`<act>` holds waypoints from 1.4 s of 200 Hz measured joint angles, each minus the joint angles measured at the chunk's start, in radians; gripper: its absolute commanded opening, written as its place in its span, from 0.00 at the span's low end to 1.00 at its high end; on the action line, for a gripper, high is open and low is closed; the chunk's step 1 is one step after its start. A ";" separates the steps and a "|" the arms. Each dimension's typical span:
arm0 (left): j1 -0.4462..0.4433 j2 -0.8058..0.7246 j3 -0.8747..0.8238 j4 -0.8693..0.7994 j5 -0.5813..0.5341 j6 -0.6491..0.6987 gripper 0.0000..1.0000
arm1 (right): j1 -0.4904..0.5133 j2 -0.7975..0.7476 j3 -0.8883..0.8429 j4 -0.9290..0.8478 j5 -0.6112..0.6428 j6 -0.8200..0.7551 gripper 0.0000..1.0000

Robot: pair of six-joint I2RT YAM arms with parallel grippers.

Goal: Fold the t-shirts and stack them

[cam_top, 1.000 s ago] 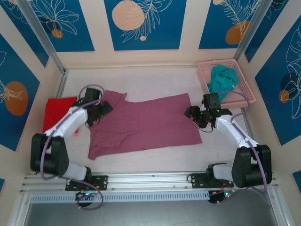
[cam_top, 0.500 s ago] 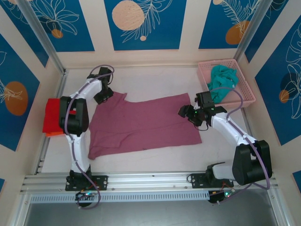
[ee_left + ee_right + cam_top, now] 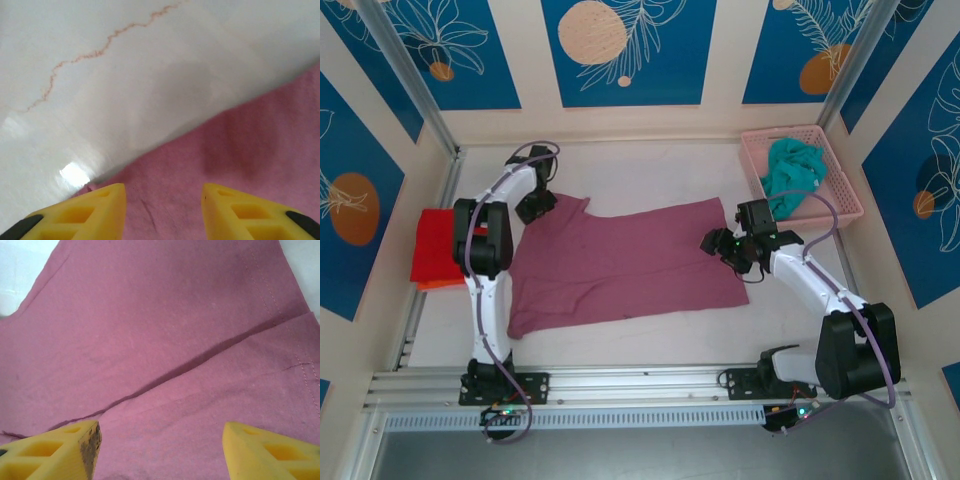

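Well, the teal t-shirt (image 3: 790, 172) lies in the pink basket (image 3: 782, 133) — left gripper (image 3: 162, 195) half-parted, right gripper (image 3: 161, 432) somewhat wider.

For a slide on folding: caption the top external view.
Left gripper and right gripper at opposite ends of a spread mauve t-shirt; red t-shirt folded left, teal t-shirt in pink basket.

– Where's the free room?
– Bare table (image 3: 650, 335) along the near edge, and the far strip behind the mauve t-shirt (image 3: 630, 260).
– What blocks?
– The pink basket (image 3: 842, 186) far right; the red t-shirt (image 3: 435, 245) at the left edge.
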 measured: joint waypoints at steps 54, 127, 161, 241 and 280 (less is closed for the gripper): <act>0.010 0.089 0.106 -0.008 0.014 0.002 0.39 | 0.000 -0.018 -0.019 0.000 0.000 0.007 0.66; 0.018 0.101 0.124 -0.005 0.043 0.006 0.06 | -0.006 -0.029 -0.019 0.002 0.000 0.011 0.66; 0.019 0.093 0.111 0.005 0.049 0.017 0.00 | -0.026 0.044 0.044 0.003 0.011 0.010 0.66; 0.027 0.045 0.028 0.081 0.085 0.035 0.00 | -0.101 0.526 0.476 -0.023 0.159 0.041 0.49; 0.029 0.031 0.002 0.107 0.093 0.036 0.00 | -0.089 0.750 0.730 -0.111 0.245 0.035 0.41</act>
